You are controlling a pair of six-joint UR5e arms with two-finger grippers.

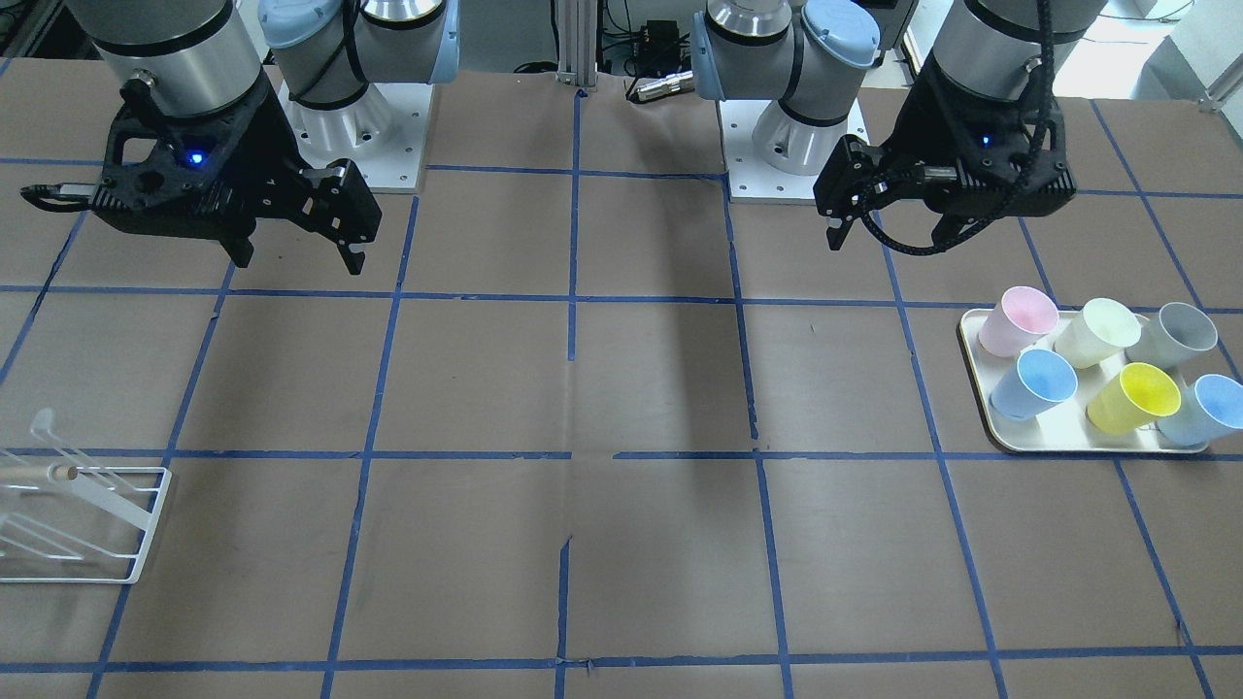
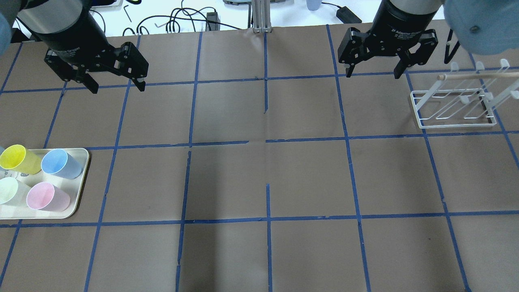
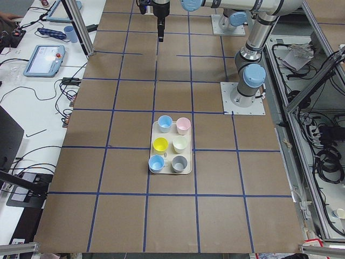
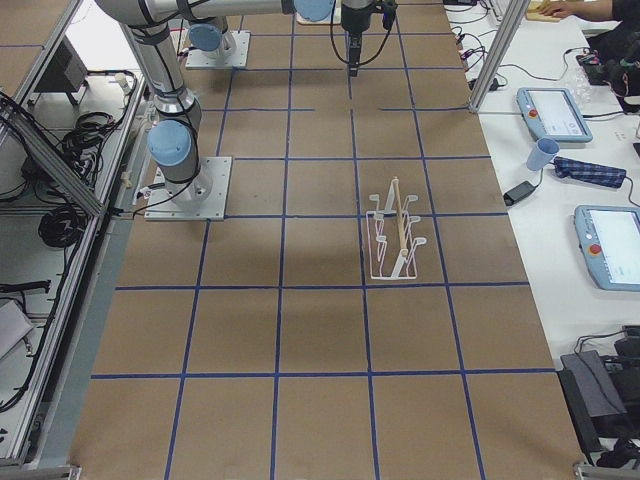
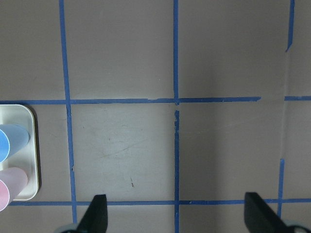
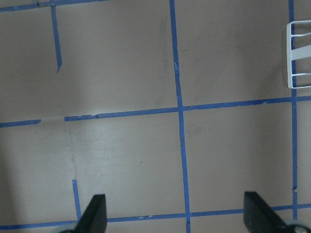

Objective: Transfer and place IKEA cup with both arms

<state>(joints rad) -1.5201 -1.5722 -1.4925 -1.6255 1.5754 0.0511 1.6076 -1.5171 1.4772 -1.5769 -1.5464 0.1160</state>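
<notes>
Two near-identical pale blue cups stand on a cream tray (image 1: 1000, 442), one at its inner corner (image 1: 1034, 382) and one at its outer end (image 1: 1204, 408); I cannot tell which is the IKEA cup. The inner one also shows in the overhead view (image 2: 61, 163) and the left wrist view (image 5: 9, 141). My left gripper (image 2: 117, 88) hangs open and empty above the table, beside the tray and apart from it. My right gripper (image 2: 373, 75) hangs open and empty at the far side, beside the rack. Both wrist views show bare table between the open fingers.
The tray also holds a pink cup (image 1: 1017, 320), a pale green cup (image 1: 1097, 332), a grey cup (image 1: 1177, 335) and a yellow cup (image 1: 1134, 398). A white wire rack (image 2: 454, 105) with a wooden bar stands on my right side. Blue tape lines grid the brown table.
</notes>
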